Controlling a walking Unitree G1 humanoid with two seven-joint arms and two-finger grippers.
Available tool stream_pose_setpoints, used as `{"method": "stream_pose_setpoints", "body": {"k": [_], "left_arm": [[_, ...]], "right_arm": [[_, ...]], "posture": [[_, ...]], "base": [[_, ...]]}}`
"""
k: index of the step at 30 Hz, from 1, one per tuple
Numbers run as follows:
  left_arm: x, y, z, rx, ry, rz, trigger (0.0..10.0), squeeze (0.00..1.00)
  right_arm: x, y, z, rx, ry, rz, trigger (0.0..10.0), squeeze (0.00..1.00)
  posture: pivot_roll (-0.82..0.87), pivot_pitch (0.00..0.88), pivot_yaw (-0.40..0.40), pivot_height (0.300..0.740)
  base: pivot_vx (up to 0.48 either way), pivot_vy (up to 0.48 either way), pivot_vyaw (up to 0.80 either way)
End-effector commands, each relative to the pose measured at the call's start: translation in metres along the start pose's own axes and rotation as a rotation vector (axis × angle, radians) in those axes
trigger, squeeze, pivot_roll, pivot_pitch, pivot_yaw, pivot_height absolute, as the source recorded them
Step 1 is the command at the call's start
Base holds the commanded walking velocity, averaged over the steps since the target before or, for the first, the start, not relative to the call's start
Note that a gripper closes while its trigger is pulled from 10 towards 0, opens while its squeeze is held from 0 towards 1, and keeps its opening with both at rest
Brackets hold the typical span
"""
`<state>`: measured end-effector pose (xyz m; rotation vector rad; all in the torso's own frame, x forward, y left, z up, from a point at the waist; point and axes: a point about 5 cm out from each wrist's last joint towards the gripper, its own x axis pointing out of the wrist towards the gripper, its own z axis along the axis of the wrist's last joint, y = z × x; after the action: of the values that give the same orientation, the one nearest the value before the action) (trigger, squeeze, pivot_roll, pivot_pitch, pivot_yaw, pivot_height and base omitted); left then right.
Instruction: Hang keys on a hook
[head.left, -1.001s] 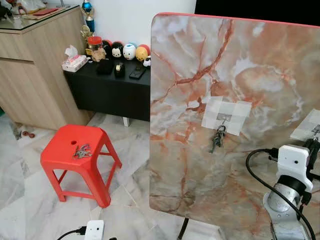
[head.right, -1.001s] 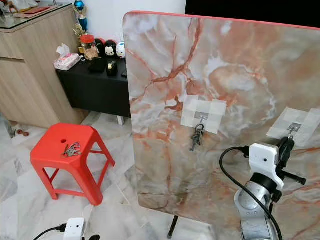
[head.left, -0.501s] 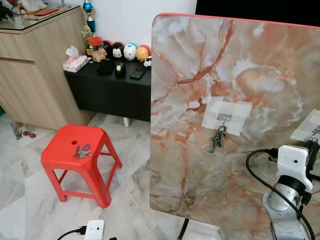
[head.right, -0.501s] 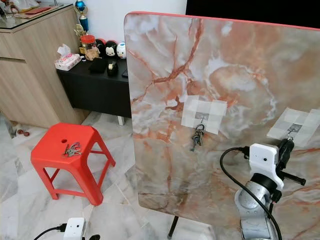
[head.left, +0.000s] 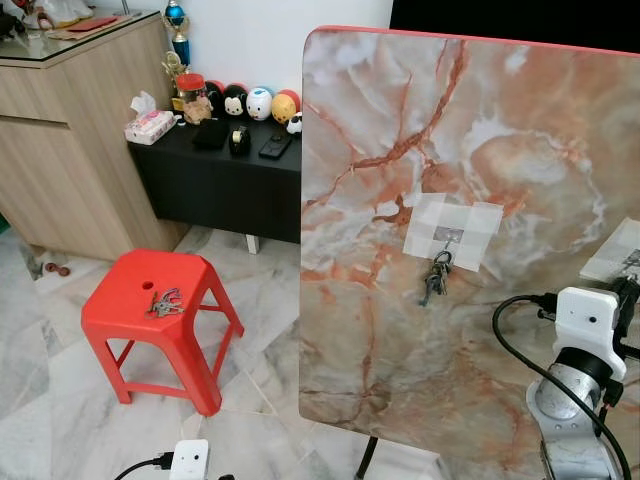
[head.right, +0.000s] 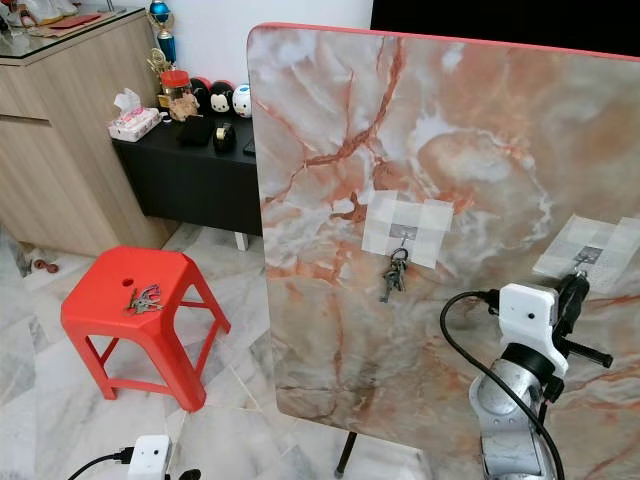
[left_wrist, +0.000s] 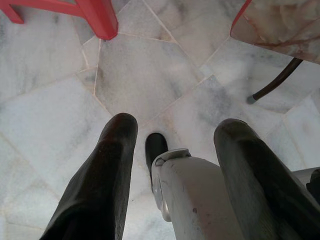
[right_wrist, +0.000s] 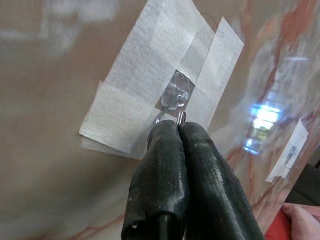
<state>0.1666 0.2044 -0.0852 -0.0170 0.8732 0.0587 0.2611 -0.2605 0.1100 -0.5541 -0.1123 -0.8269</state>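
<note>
A: While the red stool (head.left: 150, 300) sits at the lower left of the frame, what lies on its seat?

B: A loose bunch of keys (head.left: 163, 301). Behind it, toward the upper left, a black side table (head.left: 215, 165) carries small figurines and a tissue pack (head.left: 148, 124).

A: And the left gripper (left_wrist: 175, 165)?

B: It hangs over the marble floor (left_wrist: 140, 75), fingers spread wide apart with nothing between them.

A: Moving to the centre?

B: An upright marble-patterned board (head.left: 470, 130) fills the middle and right. A taped hook (head.left: 450, 237) near its centre already carries a second key bunch (head.left: 436, 275), dangling against the board.

A: The right side?

B: The right gripper (right_wrist: 179, 127) is pressed up to another taped hook (right_wrist: 175, 95) at the right edge of the frame. Its fingers are closed tight together, with a thin metal ring (right_wrist: 180, 117) poking out at their tips, touching the hook's base.
</note>
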Motion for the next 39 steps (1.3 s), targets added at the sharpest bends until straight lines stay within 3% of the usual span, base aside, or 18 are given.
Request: {"method": "stream_pose_setpoints", "body": {"k": [1, 19, 35, 36, 37, 39], "left_arm": [[-0.0005, -0.0010, -0.0040, -0.006, 0.024, -0.001, 10.0, 0.00], [-0.0006, -0.0018, -0.0050, -0.005, 0.026, 0.000, 10.0, 0.00], [0.0012, -0.0046, 0.0001, -0.003, 0.015, -0.004, 10.0, 0.00], [0.0012, -0.0046, 0.0000, -0.004, 0.014, -0.004, 10.0, 0.00], [0.0011, -0.0045, -0.0001, -0.003, 0.014, -0.004, 10.0, 0.00], [0.0010, -0.0043, -0.0002, -0.003, 0.014, -0.004, 10.0, 0.00]], "right_arm": [[0.0038, -0.0016, 0.0049, 0.013, -0.007, -0.009, 10.0, 0.00], [0.0041, 0.0075, -0.0004, -0.016, 0.044, 0.055, 10.0, 0.00], [0.0032, 0.0044, 0.0017, -0.003, 0.033, 0.043, 10.0, 0.00], [0.0030, 0.0037, 0.0023, -0.001, 0.029, 0.039, 10.0, 0.29], [0.0029, 0.0031, 0.0034, 0.004, 0.024, 0.036, 10.0, 1.00], [0.0029, 0.0024, 0.0047, 0.008, 0.019, 0.032, 10.0, 1.00]], "posture": [[-0.02, 0.000, -0.063, 0.740], [-0.02, 0.000, -0.062, 0.740], [-0.02, 0.000, -0.062, 0.740], [-0.02, 0.000, -0.062, 0.740], [-0.02, 0.000, -0.062, 0.740], [-0.02, 0.000, -0.062, 0.740]], "base": [[0.000, 0.000, 0.00], [0.000, 0.000, 0.00], [0.000, 0.000, 0.00], [0.000, 0.000, 0.00], [0.000, 0.000, 0.00], [0.000, 0.000, 0.00]]}}
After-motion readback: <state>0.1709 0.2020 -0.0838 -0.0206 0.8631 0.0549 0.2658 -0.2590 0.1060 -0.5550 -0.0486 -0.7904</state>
